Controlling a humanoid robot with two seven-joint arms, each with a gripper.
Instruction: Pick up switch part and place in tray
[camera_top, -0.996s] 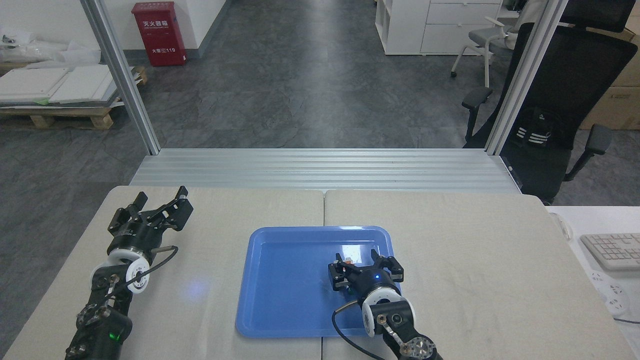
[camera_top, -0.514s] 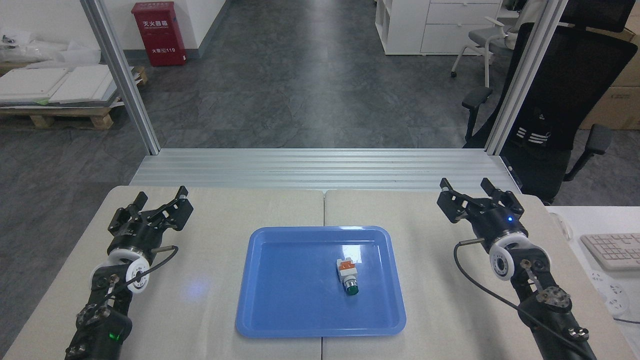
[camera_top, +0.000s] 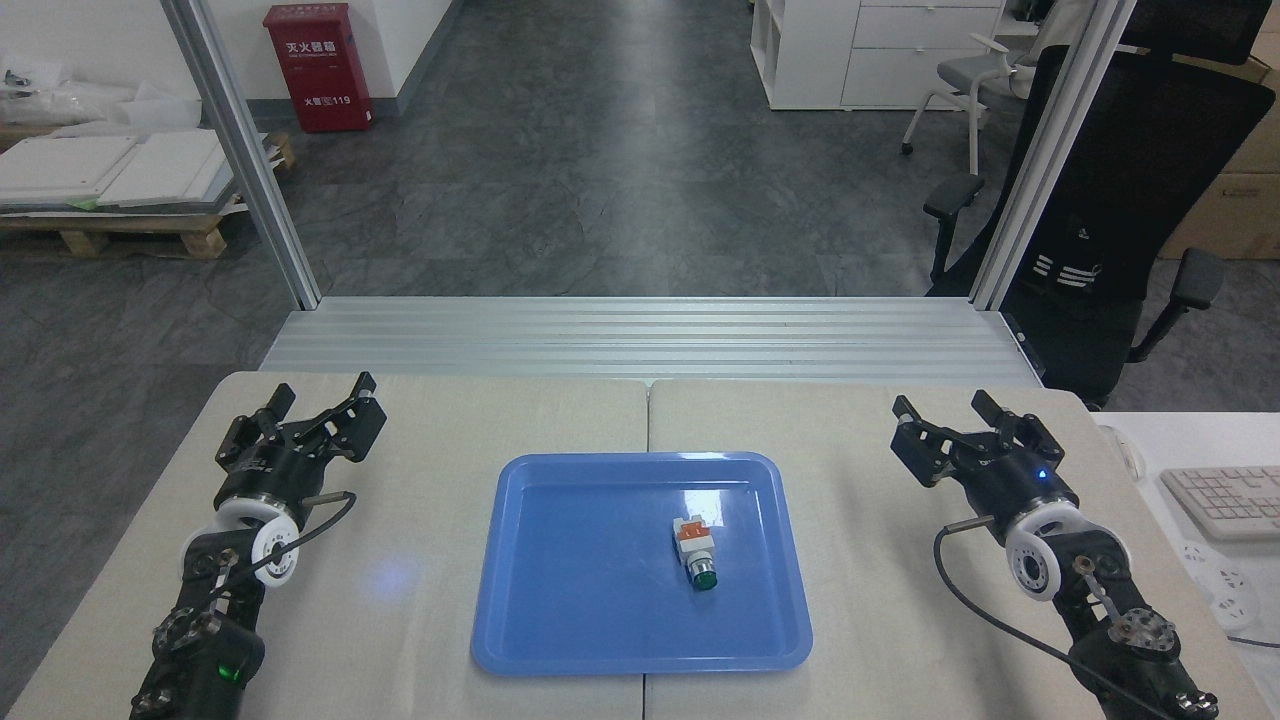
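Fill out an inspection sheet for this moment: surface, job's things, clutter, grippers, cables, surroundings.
Surface: beige cloth-covered table, seam down the middle.
Job's things: switch part lies on its side inside the blue tray, right of centre, green button toward the robot; nothing touches it.
Clutter: nothing seen on the table beyond the tray.
Grippers: left gripper open and empty, over the table left of the tray; right gripper open and empty, over the table right of the tray.
Cables: a black cable loops at each wrist, clear of the tray.
Surroundings: keyboard on a white desk at right, black office chair, red cabinet, wooden pallet.
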